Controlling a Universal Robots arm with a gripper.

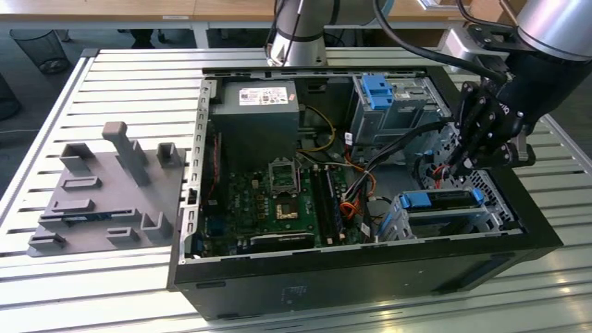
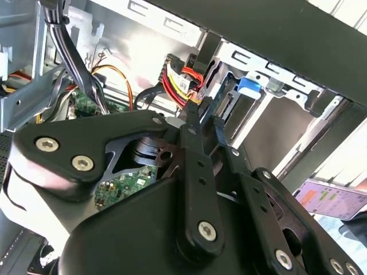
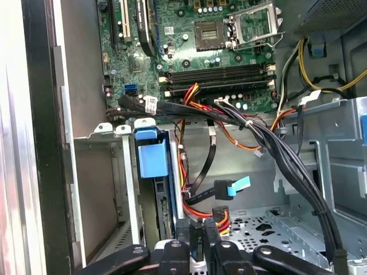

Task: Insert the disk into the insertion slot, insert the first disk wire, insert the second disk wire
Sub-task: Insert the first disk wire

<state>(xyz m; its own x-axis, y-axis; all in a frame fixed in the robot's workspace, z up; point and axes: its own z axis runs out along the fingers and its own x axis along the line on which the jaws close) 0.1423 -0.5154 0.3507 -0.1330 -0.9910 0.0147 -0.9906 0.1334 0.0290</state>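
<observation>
- We're looking into the open black computer case (image 1: 370, 281) on the slatted metal table (image 1: 120, 69). The black robot gripper (image 1: 453, 170) hangs inside it, at the exterior view's right.
- The flat grey metal disk (image 1: 442, 200) in its bright blue plastic carrier sits in the insertion slot (image 1: 448, 220), the low grey perforated metal cage. That is just below the gripper.
- In the first wrist view the gripper (image 3: 195, 234) is close beside the disk (image 3: 152, 153).
- A black connector on red and yellow wires (image 3: 221, 216) lies right next to the gripper.
- A black cable with a light blue clip (image 3: 232, 188) hangs nearby, apart from the disk.
- In the second wrist view the gripper (image 2: 200, 112) points at those red and yellow wires (image 2: 180, 86).
- Is the pincer clenched or released? Neither fully, it is part open.
- Further in are the green motherboard (image 1: 277, 201) and a taller grey cage with a blue latch (image 1: 379, 90).
- A grey fixture tray (image 1: 102, 201) rests on the table at the exterior view's left.
</observation>
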